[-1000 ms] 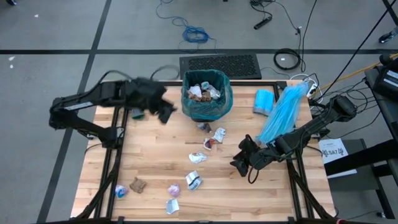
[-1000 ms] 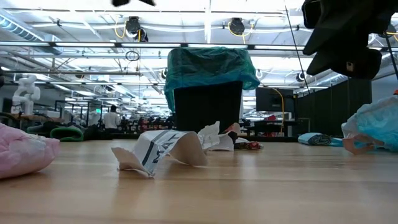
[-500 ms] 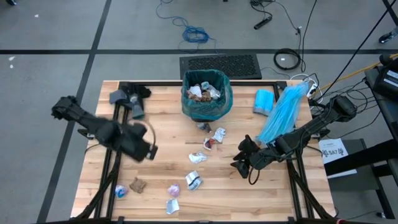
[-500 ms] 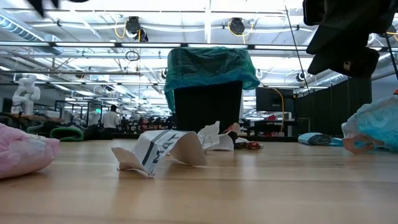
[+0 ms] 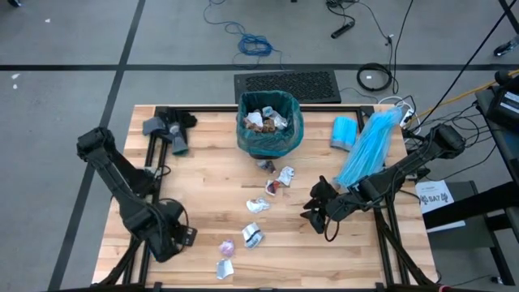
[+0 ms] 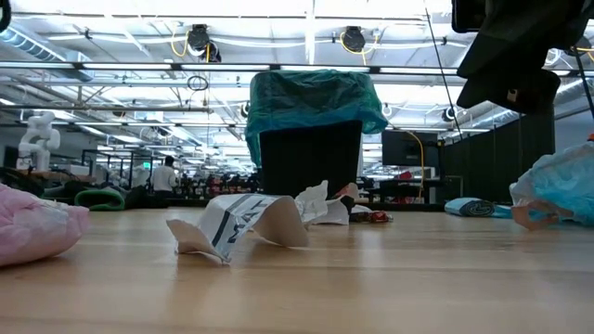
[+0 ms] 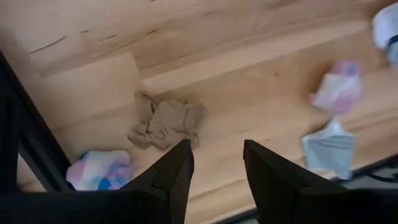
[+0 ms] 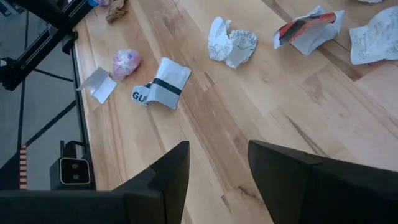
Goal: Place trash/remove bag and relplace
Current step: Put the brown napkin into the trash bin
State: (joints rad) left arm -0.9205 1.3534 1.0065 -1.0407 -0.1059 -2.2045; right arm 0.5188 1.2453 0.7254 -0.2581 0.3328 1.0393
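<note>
I have the left gripper (image 7: 214,163) spread and empty above a brown paper wad (image 7: 168,122) at the table's near left corner, the right gripper (image 8: 217,163) likewise parted, trash (image 5: 270,186) scattered before the teal bag (image 5: 270,138).

We see bare desk (image 5: 203,195) left of centre in the high view, open for passage. The bag-lined bin (image 5: 269,123) blocks the upper middle; trash (image 5: 253,236) litters the centre and lower edge.
</note>
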